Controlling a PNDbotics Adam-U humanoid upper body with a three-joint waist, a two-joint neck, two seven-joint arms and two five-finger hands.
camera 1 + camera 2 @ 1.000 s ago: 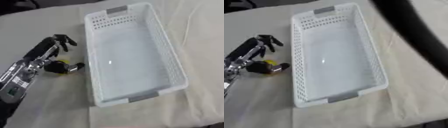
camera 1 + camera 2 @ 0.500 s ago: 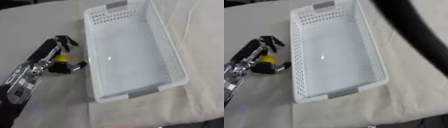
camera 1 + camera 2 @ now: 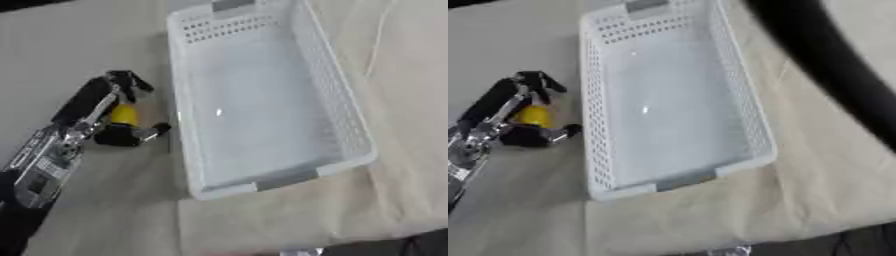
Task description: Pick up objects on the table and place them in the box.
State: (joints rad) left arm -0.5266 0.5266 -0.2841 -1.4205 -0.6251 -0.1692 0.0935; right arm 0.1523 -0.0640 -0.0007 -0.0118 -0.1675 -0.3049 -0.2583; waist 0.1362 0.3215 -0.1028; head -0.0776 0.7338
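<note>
Yellow object (image 3: 123, 115) in curled left hand (image 3: 112, 112), beside basket (image 3: 350, 125)

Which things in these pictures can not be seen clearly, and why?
- Yellow object: the left hand covers part of it in both views; its shape is unclear.
- Right hand: in no view.
- White basket: far end cut by the top edge.
- Dark band, right eye view: blurred, unidentifiable.

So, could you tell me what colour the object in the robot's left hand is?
Yellow object, within the left hand; clearest in the left eye view.
</note>
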